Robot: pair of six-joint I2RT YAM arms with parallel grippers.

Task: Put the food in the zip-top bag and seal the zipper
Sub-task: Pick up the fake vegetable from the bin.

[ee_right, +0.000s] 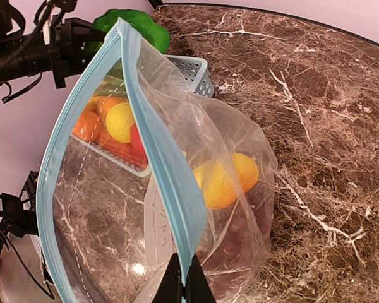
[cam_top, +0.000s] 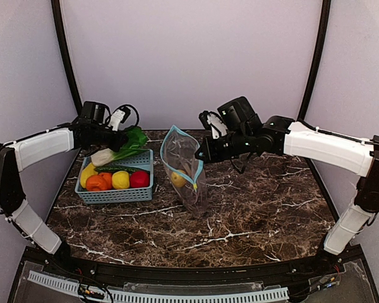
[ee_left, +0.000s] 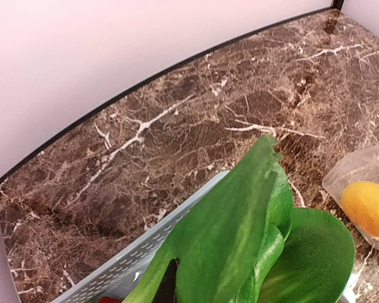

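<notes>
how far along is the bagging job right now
Done: one yellow piece sits inside the zip-top bag. In hand: right end effector pinches the zipper edge, mouth open; left end effector holds the cabbage over the basket. Left: cabbage plus the basket's cucumber, orange piece, red piece and others, then sealing.

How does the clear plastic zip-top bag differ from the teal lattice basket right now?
The clear crinkly zip-top bag stands upright, its blue-edged mouth pinched by the right hand; the teal lattice basket sits flat, unheld. A yellow fruit shows in the bag; the basket holds an orange piece, a yellow ball and a red piece. Both are open-topped and hold toy food.
</notes>
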